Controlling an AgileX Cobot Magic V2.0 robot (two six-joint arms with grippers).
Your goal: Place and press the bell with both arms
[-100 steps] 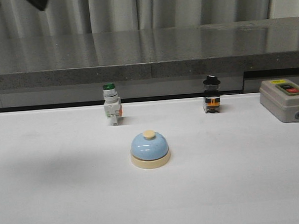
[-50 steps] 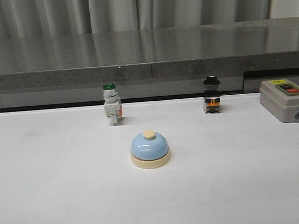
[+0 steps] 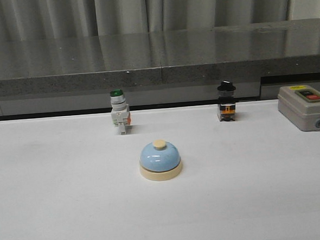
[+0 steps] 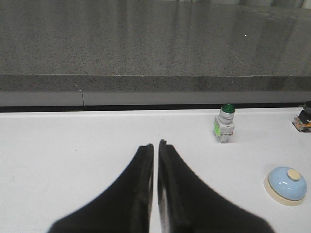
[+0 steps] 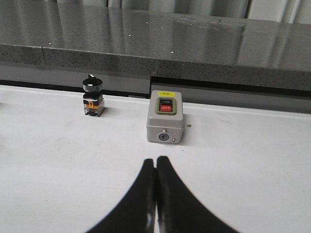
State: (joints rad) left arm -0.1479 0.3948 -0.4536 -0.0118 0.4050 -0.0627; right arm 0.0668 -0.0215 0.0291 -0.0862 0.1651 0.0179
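No object moved; bell [image 3: 159,159] stands before green switch [image 3: 119,118].

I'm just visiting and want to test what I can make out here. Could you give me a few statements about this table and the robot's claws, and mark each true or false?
1. The light-blue dome bell with cream knob stands alone on the white table, nothing touching it. True.
2. The left claw grips the bell. False: it is shut and empty, away from the bell.
3. The grey box with red and green buttons lies ahead of the right claw. True.
4. The green-capped white switch lies on its side. False: it stands upright.
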